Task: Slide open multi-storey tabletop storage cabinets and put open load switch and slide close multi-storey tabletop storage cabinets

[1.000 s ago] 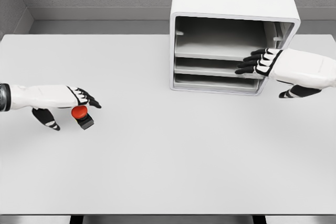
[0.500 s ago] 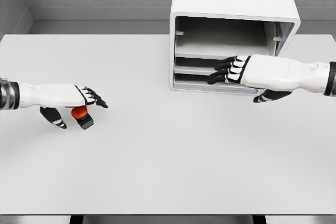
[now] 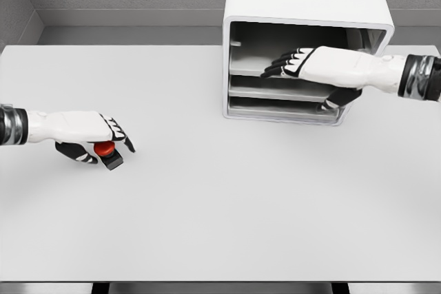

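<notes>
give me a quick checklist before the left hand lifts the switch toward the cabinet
1. Left hand over the switch: ok, its fingers curl around the red button.
2. Firm grasp on the switch: cannot tell, it sits on the table and the palm hides the contact.
3. Cabinet open at the front: ok, its shelves show.
4. Shelf entry free: not ok, the right hand reaches across the upper shelf.
5. Right hand holding anything: ok, its fingers are spread and empty.
6. Table path from switch to cabinet: ok, nothing lies between them.

One cabinet (image 3: 303,5), one red-buttoned switch (image 3: 107,151), two robot hands, one table (image 3: 220,211).
</notes>
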